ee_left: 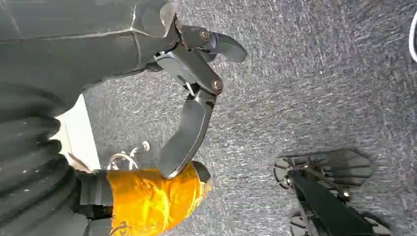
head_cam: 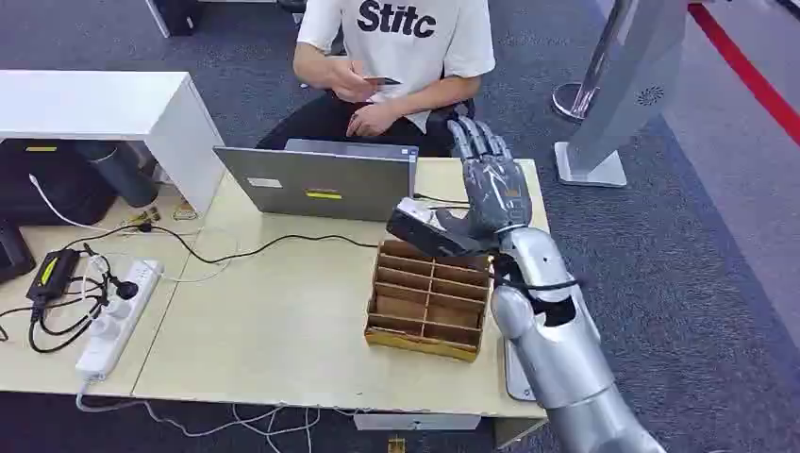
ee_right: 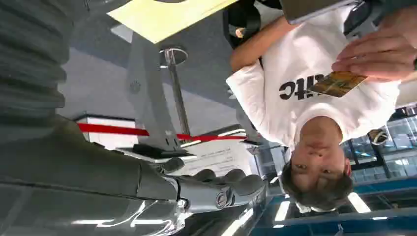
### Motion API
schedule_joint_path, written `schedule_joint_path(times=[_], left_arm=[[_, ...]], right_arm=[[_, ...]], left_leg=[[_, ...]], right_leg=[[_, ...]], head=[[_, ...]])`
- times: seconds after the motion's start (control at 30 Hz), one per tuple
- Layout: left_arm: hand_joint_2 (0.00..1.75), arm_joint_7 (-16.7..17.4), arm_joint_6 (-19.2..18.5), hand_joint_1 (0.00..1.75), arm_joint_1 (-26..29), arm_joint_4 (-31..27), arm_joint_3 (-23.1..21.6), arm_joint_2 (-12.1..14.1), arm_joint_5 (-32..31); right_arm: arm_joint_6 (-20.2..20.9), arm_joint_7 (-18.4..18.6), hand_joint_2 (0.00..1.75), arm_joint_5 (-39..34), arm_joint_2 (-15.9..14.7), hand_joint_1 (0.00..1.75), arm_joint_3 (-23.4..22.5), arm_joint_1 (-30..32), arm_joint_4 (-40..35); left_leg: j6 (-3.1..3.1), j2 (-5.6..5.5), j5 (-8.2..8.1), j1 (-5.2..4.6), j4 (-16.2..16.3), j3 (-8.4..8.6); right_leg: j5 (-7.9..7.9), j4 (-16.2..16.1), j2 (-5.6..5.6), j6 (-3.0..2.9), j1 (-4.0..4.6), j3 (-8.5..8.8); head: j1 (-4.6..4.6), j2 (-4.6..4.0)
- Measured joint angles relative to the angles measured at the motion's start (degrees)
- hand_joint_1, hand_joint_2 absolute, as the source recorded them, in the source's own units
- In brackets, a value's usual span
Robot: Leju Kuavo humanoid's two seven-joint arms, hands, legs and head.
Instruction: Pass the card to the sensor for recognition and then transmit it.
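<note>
A seated person in a white T-shirt (head_cam: 396, 38) across the table holds the card (head_cam: 382, 81) in one hand; in the right wrist view it is a golden-brown card (ee_right: 338, 83) pinched in the person's fingers. My right hand (head_cam: 491, 189) is raised over the table's far right side with its fingers straight up and apart, holding nothing. Its fingers (ee_right: 221, 187) show bare in the right wrist view too. My dark wrist camera with a white top (head_cam: 415, 225) sits just under the thumb. My left hand (ee_left: 192, 98) hangs over the carpet, fingers apart and holding nothing.
A wooden divided card box (head_cam: 429, 297) stands on the beige table (head_cam: 274, 330) below my right hand. Behind the box is a grey laptop (head_cam: 316, 184). A power strip with cables (head_cam: 118, 316) lies at the left, beside a white cabinet (head_cam: 104, 104). A grey stand (head_cam: 613, 94) rises at the right.
</note>
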Motion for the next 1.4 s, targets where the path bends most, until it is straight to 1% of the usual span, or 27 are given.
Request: schedule_joint_path(times=[0.1, 0.2, 0.37, 0.57, 0.6, 0.9, 0.93, 1.0, 1.03, 1.1, 1.13, 1.4], left_arm=[[1.75, -0.13, -0.07, 0.00, 0.02, 0.02, -0.02, 0.00, 0.00], [1.75, 0.11, 0.20, 0.00, 0.01, 0.02, -0.02, 0.00, -0.02], [1.75, 0.09, 0.94, 0.00, 0.00, 0.11, -0.02, -0.07, -0.70], [1.75, 0.42, 1.29, 0.00, 0.00, 0.33, -0.02, -0.07, -1.03], [1.75, 0.44, 1.31, 0.00, 0.00, 0.35, -0.02, -0.07, -1.03], [1.75, 0.72, 1.75, 0.00, 0.00, 0.39, -0.02, -0.07, -1.20], [1.75, 0.72, 1.75, 0.00, 0.00, 0.39, -0.02, -0.07, -1.20], [1.75, 0.72, 1.75, 0.00, -0.01, 0.39, -0.02, -0.07, -1.20], [1.75, 0.72, 1.75, 0.00, 0.00, 0.39, -0.02, -0.07, -1.22], [1.75, 0.72, 1.77, 0.00, -0.01, 0.39, -0.02, -0.07, -1.22], [1.75, 0.72, 1.77, 0.00, -0.01, 0.39, -0.02, -0.07, -1.22], [1.75, 0.94, 1.92, 0.00, 0.00, 0.39, -0.02, -0.07, -1.27]], right_arm=[[0.00, 0.96, 1.75, 2.19, 0.35, 0.00, 0.44, -3.17, 5.09], [-0.72, 1.16, 1.75, 2.82, 0.74, 0.00, 0.59, -4.38, 9.08], [-1.01, 1.36, 1.75, 2.80, 1.75, 0.00, 0.17, -4.81, 12.40], [-0.90, 1.18, 1.75, 2.80, 2.89, 0.00, -0.90, -5.03, 13.46], [-0.90, 1.16, 1.75, 2.80, 3.02, 0.33, -1.01, -5.04, 13.50], [-0.37, 0.28, 1.75, 2.38, 4.37, 0.33, -2.73, -5.03, 13.57], [-0.37, 0.26, 1.75, 2.38, 4.50, 1.64, -2.91, -5.03, 13.57], [-0.37, 0.24, 1.75, 2.38, 4.55, 1.75, -3.17, -5.03, 13.57], [-0.37, 0.22, 1.75, 2.38, 4.57, 1.71, -3.19, -5.03, 13.57], [-0.35, 0.17, 1.75, 2.25, 4.59, 1.75, -3.24, -5.02, 13.57], [-0.35, 0.17, 1.75, 2.23, 4.61, 1.73, -3.26, -5.02, 13.57], [-0.07, -0.18, 1.75, 1.92, 4.74, 1.75, -3.69, -5.03, 13.50]], left_leg=[[0.00, -0.02, 0.00, 0.00, 0.00, -0.01], [0.00, -0.02, -0.01, 0.00, 0.00, -0.01], [-0.01, -0.02, -0.03, 0.00, 0.00, -0.03], [-0.01, 0.00, -0.03, 0.00, 0.00, -0.03], [-0.01, 0.00, -0.03, 0.00, 0.00, -0.03], [-0.01, -0.01, -0.03, 0.00, 0.00, -0.03], [-0.01, -0.01, -0.03, 0.00, 0.00, -0.03], [-0.01, -0.01, -0.03, 0.00, 0.00, -0.03], [-0.01, 0.00, -0.03, 0.00, 0.00, -0.03], [-0.01, 0.00, -0.03, 0.00, 0.00, -0.03], [-0.01, 0.00, -0.03, 0.00, 0.00, -0.03], [-0.01, 0.00, -0.03, 0.00, 0.00, -0.03]], right_leg=[[0.00, 0.00, -0.02, 0.00, 0.00, 0.00], [0.00, -0.01, -0.02, 0.00, 0.00, -0.01], [-0.01, -0.01, -0.02, 0.00, 0.00, -0.05], [-0.01, -0.01, -0.02, 0.00, 0.00, -0.05], [-0.01, -0.01, -0.02, 0.00, 0.00, -0.05], [-0.01, -0.02, -0.02, 0.00, 0.00, -0.05], [-0.01, -0.02, -0.02, 0.00, 0.00, -0.05], [-0.01, -0.02, -0.02, 0.00, 0.00, -0.05], [-0.01, -0.02, -0.02, 0.00, 0.00, -0.05], [-0.01, -0.02, -0.02, 0.00, 0.00, -0.05], [-0.01, -0.02, -0.02, 0.00, 0.00, -0.05], [-0.01, -0.02, -0.02, 0.00, 0.00, -0.05]], head=[[0.00, 0.00], [0.00, 0.00], [-0.02, 0.00], [0.00, 0.00], [-0.02, 0.00], [0.00, 0.00], [0.00, 0.00], [0.00, 0.00], [0.00, 0.00], [-0.02, 0.00], [0.00, 0.00], [-0.02, 0.00]])
